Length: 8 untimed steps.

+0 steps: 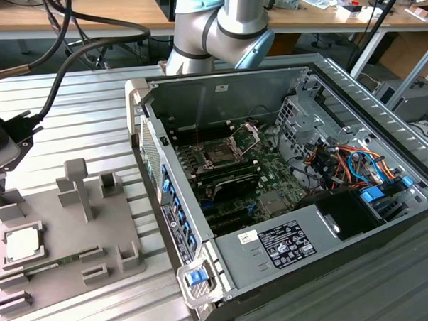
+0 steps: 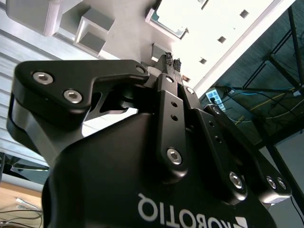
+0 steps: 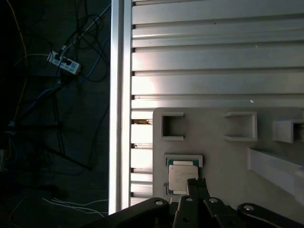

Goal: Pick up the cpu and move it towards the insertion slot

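In the exterior view, the cpu (image 1: 22,245) lies flat in the grey tray (image 1: 60,220), well apart from the insertion slot (image 1: 221,154) inside the open computer case (image 1: 197,97). In the second wrist view, my claw (image 2: 173,61) is closed on nothing. In the first wrist view, its tips sit over the cpu's edge; I cannot tell whether they touch it.

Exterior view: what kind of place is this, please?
Probably a robotics lab or workshop: an open computer case lies on a ribbed metal table, a grey tray beside it holds the cpu, and cluttered wooden desks stand behind.
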Each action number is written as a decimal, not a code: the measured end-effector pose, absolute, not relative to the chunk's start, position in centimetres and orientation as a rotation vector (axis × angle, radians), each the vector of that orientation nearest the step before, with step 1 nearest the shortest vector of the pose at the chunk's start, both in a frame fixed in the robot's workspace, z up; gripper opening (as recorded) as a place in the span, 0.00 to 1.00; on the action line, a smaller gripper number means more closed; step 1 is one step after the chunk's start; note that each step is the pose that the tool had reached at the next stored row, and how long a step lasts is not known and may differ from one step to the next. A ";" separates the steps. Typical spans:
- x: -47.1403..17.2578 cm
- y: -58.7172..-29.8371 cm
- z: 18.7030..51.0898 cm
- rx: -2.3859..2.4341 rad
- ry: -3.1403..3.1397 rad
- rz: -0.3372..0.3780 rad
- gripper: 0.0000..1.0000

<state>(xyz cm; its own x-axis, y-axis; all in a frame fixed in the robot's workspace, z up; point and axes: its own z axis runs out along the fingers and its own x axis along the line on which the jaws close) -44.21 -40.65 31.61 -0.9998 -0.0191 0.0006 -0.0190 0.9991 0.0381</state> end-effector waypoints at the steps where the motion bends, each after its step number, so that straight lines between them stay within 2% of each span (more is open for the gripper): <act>1: -44.2 -40.6 31.6 0.030 -3.140 -0.060 0.11; 8: -44.5 -40.6 31.6 0.030 -3.140 -0.060 0.11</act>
